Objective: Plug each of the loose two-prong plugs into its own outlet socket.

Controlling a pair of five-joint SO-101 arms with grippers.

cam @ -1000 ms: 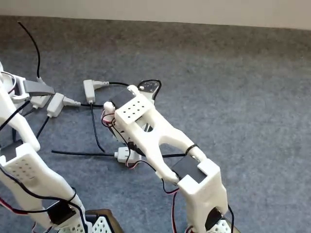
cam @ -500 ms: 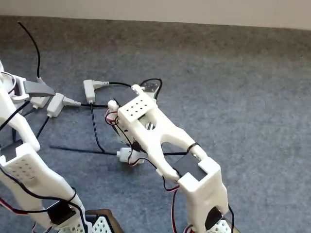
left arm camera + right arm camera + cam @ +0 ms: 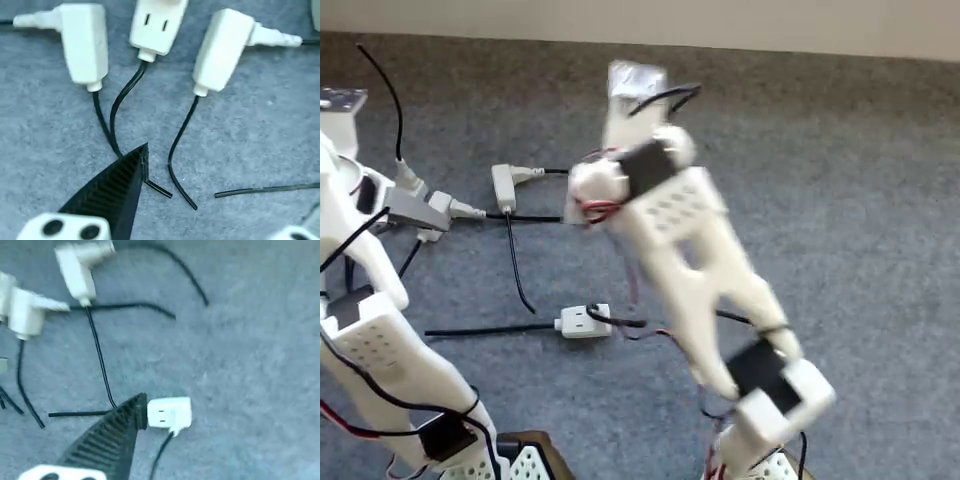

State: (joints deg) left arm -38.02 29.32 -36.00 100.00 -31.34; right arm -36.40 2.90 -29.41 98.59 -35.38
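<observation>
A white two-slot socket (image 3: 582,321) lies on the grey carpet near the middle, and it sits just past my right gripper's black fingertip (image 3: 135,410) as the socket (image 3: 170,413). My right gripper (image 3: 635,85) is raised high over the far side, open and empty. Two white two-prong plugs (image 3: 505,185) (image 3: 440,208) lie at the left on black cords. My left gripper (image 3: 150,155) hovers open over them, just short of a plug (image 3: 82,40), another socket (image 3: 155,22) and a second plug (image 3: 225,47).
Thin black cords (image 3: 515,265) cross the carpet between the plugs and the middle socket. Another cord (image 3: 385,85) runs off to the far left. The carpet stretches bare to the right (image 3: 860,200). The arm bases stand at the near edge.
My right arm has lifted off the middle socket and swung up toward the far side, leaving the socket on the carpet. The left arm has shifted slightly toward the plugs.
</observation>
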